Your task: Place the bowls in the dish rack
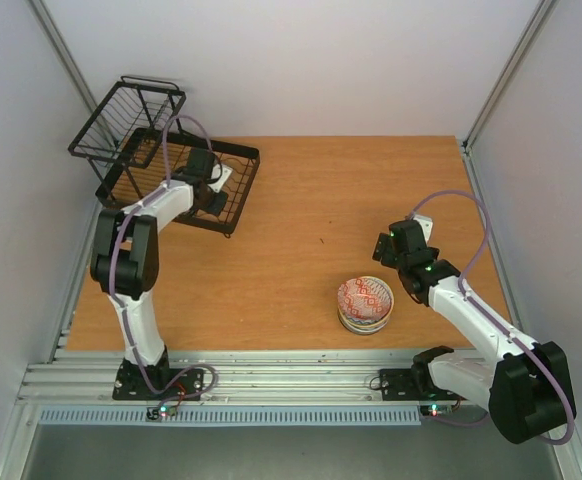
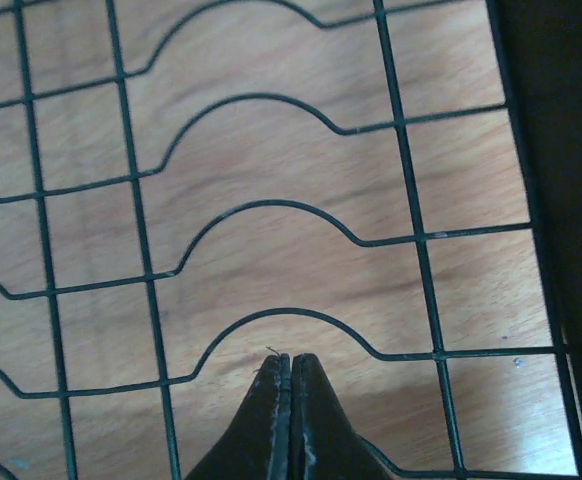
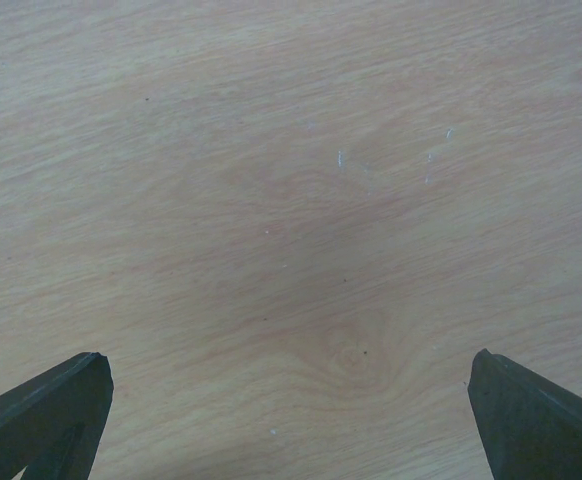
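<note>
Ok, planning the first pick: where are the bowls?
Top view: the bowls sit stacked on the table, near right, just beside the right arm and well clear of the dish rack at far left.

Wooden table (image 1: pixel 311 200) — white walls (image 1: pixel 321 60), seemingly panels.

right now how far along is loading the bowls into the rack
Done: nothing that shows; the dish rack holds no visible bowl, and the left wrist view has only bare dividers. In hand: nothing; the left gripper is shut empty over the rack wires, the right gripper open above bare table. Left: the whole stack of bowls, red-patterned one on top, sits on the table.
</note>
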Robot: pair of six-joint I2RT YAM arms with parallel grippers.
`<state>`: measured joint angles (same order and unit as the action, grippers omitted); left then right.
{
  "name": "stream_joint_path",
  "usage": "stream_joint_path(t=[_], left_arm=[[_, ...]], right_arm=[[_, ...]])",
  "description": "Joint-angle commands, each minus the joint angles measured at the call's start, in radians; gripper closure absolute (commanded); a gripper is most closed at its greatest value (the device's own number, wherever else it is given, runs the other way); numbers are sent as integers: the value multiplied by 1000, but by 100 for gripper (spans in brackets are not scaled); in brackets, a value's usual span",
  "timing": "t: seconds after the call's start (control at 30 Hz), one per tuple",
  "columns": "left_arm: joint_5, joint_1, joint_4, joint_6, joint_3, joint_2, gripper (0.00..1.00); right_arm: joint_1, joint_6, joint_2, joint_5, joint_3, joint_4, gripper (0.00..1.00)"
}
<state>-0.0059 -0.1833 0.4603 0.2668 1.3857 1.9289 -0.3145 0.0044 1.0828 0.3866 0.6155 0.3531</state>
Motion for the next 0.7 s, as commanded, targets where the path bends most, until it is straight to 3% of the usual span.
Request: stream_joint_path(t=[0.0,0.5,0.67], left_arm=[[-121,-55,109,47,62,35,100],[-31,-151,269,81,-46,-111,100],[-61,-237,258,70,-65,-129,99]], right_arm=[[-6,17,-4,43,13,18,1],[-6,46,37,34,20,-1,1],[-6,52,27,37,20,6,1]])
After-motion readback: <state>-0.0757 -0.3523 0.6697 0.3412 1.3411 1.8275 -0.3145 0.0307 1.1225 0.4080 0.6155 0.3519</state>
